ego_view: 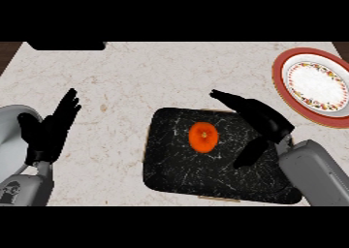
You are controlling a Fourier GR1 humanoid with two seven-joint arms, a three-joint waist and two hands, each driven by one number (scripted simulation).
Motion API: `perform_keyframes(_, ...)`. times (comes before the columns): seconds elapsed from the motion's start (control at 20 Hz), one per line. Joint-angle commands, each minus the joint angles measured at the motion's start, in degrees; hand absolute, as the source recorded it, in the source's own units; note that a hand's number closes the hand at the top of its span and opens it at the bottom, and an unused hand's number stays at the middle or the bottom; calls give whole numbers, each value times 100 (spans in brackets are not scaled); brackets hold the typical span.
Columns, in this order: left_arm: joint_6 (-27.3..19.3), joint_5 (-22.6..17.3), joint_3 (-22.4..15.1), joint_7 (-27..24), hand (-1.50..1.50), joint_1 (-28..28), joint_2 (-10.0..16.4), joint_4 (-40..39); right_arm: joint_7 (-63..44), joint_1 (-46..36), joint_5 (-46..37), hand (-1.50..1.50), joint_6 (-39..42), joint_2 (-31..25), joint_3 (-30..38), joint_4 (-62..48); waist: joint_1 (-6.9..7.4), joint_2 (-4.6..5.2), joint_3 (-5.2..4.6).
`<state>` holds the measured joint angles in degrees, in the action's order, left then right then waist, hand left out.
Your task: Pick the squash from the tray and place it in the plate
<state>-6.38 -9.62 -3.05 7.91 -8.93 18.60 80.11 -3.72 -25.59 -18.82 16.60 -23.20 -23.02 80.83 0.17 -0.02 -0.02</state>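
While the orange squash (204, 136) lies near the middle of the black tray (170, 169), the right robot hand (265, 121) hovers at its 3 o'clock, fingers spread, holding nothing. At 2 o'clock from the tray, the red-rimmed plate (279, 83) sits on the worktop (134, 77). The left robot hand (47, 131) rests open at 9 o'clock.

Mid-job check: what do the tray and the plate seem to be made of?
The tray looks like polished black marble or a marble-look slab: a dark surface with thin white veins. The plate looks like glazed ceramic: a white centre, a patterned band and a red rim. The look alone leaves both open.
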Motion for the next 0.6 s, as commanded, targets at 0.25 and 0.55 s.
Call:
perform_keyframes(0.25, 68, 175, 256, 96, 0, -332, -136, -275, -732, -418, -730, -150, 684, 635, -159, -343, -1, 5, 0)
perform_keyframes(0.55, -32, 426, 52, 539, 0, 90, -349, 649, -221, -246, -1348, -150, 575, 851, -52, -847, 28, 2, 4)
